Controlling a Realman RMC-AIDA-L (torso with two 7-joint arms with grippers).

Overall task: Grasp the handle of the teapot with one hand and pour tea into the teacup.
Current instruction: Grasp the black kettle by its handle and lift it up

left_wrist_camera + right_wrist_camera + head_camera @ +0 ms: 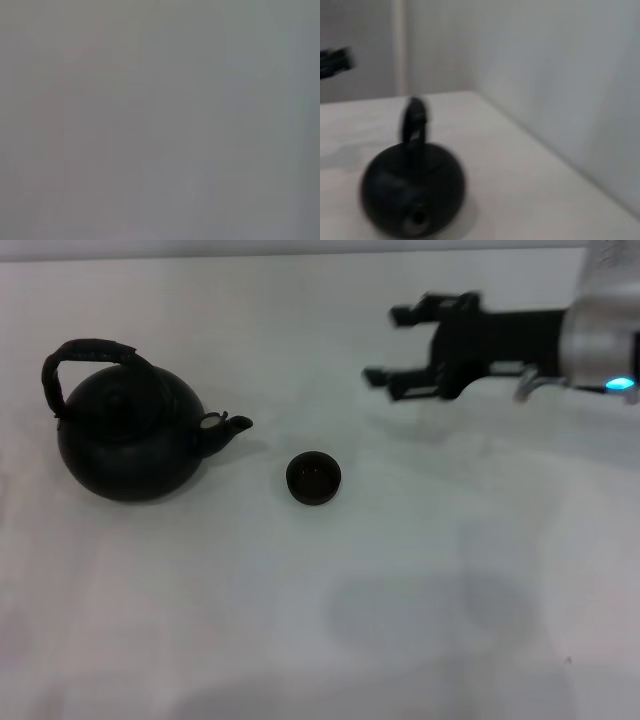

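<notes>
One teapot, one teacup, two grippers in sight, all over a plain white worktop. Teapot standing upright toward the worktop's left edge, about mid-depth, spout turned to the right, toward the cup. One handle arching over the lid, untouched. Teacup sitting upright near the middle of the worktop, just beside the spout's tip but apart from it, mouth up; contents too dark to make out. Right gripper raised above the far right part of the worktop, reaching in from the right edge, fingers spread wide with nothing between them, well apart from both cup and pot. Arm behind it cut off by the right border of the head view.

Right wrist view: teapot seen spout-on and blurred, handle edge-on, base cropped; part of the left gripper, dark and blurred, at one border. Cup not visible there.

Left gripper only partly in sight, in the right wrist view; left wrist view only a flat grey blur, nothing readable.
</notes>
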